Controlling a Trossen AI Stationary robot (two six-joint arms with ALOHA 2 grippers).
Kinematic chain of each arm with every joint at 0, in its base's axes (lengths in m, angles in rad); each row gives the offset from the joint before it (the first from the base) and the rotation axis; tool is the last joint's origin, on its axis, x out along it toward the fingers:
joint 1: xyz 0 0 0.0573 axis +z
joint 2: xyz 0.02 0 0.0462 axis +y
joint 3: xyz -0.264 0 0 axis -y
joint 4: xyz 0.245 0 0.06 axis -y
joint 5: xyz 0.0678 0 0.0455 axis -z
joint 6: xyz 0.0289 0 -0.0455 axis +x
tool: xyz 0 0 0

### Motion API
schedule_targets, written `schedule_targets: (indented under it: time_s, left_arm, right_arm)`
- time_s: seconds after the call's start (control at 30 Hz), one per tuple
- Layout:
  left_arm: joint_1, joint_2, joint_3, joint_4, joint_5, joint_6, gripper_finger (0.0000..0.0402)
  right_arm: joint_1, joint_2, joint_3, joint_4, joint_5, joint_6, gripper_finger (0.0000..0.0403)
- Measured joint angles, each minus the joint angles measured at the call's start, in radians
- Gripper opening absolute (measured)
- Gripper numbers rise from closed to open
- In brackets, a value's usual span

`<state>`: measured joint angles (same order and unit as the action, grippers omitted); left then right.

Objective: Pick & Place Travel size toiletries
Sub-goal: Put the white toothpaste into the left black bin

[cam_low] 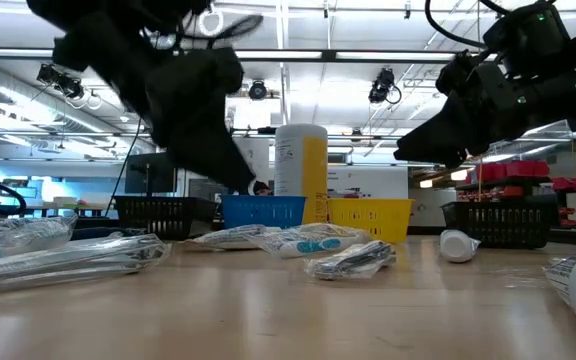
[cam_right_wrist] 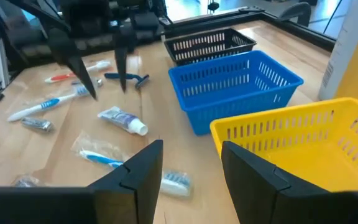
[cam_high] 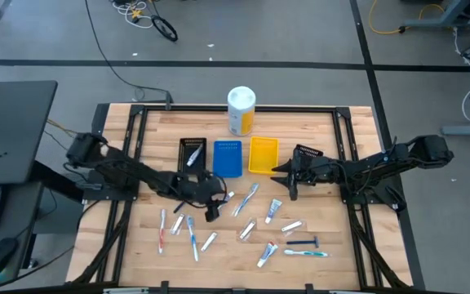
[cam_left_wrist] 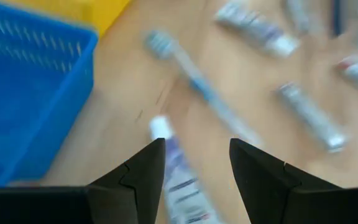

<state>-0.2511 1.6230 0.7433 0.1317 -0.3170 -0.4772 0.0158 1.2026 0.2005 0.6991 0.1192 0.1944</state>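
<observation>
Right under my left pincer (cam_left_wrist: 191, 168) lies a white tube (cam_left_wrist: 178, 174). Both fingers are partly open, holding nothing. I should drop straight, then squeeze gently.

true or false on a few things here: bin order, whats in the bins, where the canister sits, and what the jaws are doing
1. The blue bin sits between the black bin and the yellow bin. True.
2. The yellow bin holds several tubes. False: it looks empty.
3. The white-and-yellow canister lies on its side. False: it stands upright behind the bins.
4. The left gripper has open jaws above a small tube. True.
5. The right gripper clamps a toothbrush. False: its jaws are open and empty, near the yellow bin.
</observation>
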Motion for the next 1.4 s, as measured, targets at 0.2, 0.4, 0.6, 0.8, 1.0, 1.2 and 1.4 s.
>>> schedule_targets:
  time_s: [0.2, 0.4, 0.6, 0.8, 1.0, 1.2, 1.4]
  left_arm:
    - [-0.007, 0.106, 0.0, 0.011, -0.003, -0.074, 0.019]
    - [-0.008, 0.144, 0.0, 0.018, 0.019, -0.112, 0.019]
    - [-0.008, 0.144, 0.0, 0.007, 0.018, -0.064, 0.0165]
    - [-0.006, 0.136, 0.0, -0.006, 0.026, -0.069, 0.0113]
    - [0.001, 0.079, -0.003, -0.039, 0.056, -0.089, 0.0098]
    - [0.002, -0.059, -0.002, -0.162, 0.02, -0.093, 0.01]
    - [0.016, -0.266, -0.002, -0.401, -0.145, -0.15, 0.0099]
  right_arm:
    - [0.0, 0.0, 0.0, -0.001, 0.0, 0.0, 0.0174]
    - [0.0, 0.0, 0.0, -0.001, 0.0, 0.0, 0.0174]
    - [0.0, 0.0, 0.0, -0.003, 0.001, 0.0, 0.0174]
    - [0.0, 0.0, 0.0, -0.003, 0.001, 0.0, 0.0174]
    - [0.0, 0.0, 0.0, -0.005, 0.001, 0.0, 0.0174]
    - [0.0, 0.0, 0.0, -0.008, 0.001, 0.0, 0.0174]
    - [0.0, 0.0, 0.0, -0.008, 0.002, 0.0, 0.0174]
